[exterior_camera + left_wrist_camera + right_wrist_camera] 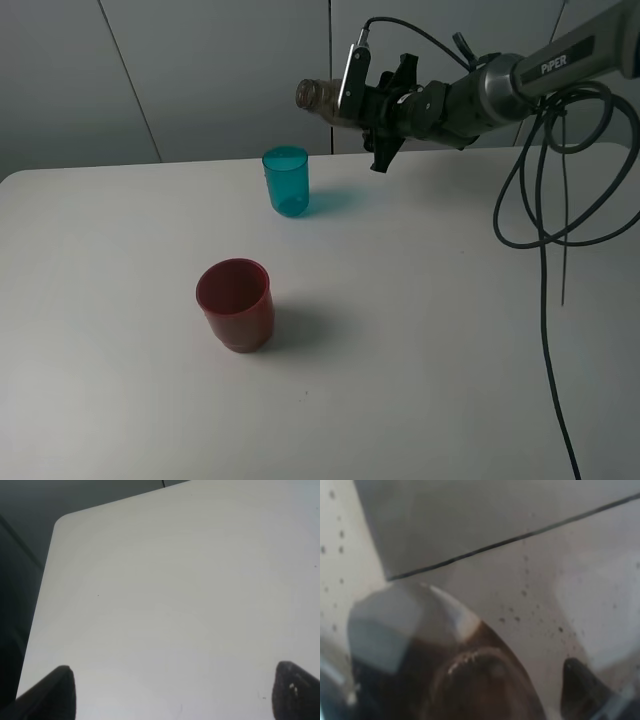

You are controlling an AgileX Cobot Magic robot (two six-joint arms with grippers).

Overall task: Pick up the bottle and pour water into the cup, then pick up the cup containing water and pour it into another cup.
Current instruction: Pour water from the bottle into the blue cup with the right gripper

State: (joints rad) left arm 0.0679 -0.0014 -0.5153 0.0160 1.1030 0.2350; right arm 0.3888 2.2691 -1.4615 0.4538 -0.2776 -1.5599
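Above the worktop's (420, 330) far edge, the right jaws grip the tipped bottle (318, 97). It looks light, bendy and slippery, so hold its middle. The left jaws are open.

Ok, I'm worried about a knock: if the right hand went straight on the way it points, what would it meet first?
Likely the teal cup, or else the table: the right hand, shut on the tipped bottle, points slanting down towards the cup's side, though depth is unclear.

Silver-grey round robot arm (520, 75) marked PIPER
Black wrist housing (400, 105); thick black cables (543, 250) loop beneath it.
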